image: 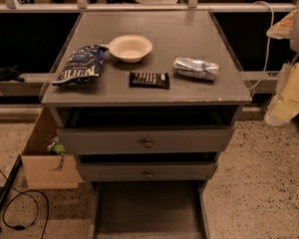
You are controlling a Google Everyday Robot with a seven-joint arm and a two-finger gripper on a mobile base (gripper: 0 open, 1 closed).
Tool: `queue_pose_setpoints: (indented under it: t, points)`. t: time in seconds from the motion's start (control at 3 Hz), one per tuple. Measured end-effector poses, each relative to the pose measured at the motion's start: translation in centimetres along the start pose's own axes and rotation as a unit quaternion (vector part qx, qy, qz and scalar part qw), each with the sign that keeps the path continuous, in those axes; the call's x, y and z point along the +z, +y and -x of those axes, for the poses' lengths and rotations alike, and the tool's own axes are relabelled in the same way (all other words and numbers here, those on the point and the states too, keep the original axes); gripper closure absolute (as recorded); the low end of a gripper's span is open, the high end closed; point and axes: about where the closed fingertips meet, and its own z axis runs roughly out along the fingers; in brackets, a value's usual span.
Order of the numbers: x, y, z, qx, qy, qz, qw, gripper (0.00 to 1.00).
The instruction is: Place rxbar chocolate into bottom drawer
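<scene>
A: Grey cabinet top (pixel 189 34): rxbar chocolate (pixel 149 79) lies flat near the front edge, at 5 o'clock from the bowl (pixel 130 48). Below, the bottom drawer (pixel 148 208) stands open.
B: Where's the gripper?
A: At the right edge, wide open and off to the right of the bar; its height relative to the tabletop can't be told. You'd best come left, then straight down and pinch across the bar's short side.

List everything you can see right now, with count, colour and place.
flat rectangular rxbar chocolate bar: 1, brown-black, tabletop front centre
crinkled chip bag: 1, blue, tabletop left
round shallow bowl: 1, cream, tabletop, behind the bar
crinkled foil packet: 1, silver, tabletop right
square table: 1, grey, centre
upper knobbed drawers: 2, grey, under tabletop
wide shallow bottom drawer: 1, grey, pulled open, lowest
cardboard box: 1, tan, floor left
tool: 1, pale, right edge, beside the table, away from the bar
</scene>
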Motion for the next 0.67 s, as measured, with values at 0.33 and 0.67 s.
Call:
queue_pose_setpoints:
  t: [0.33, 0.67]
  points:
    - [0.0, 0.0, 0.0, 0.000, 0.000, 0.000, 1.0000, 0.00]
    - [1.1, -0.4, 2.0, -0.038, -0.023, 0.001, 0.9990, 0.00]
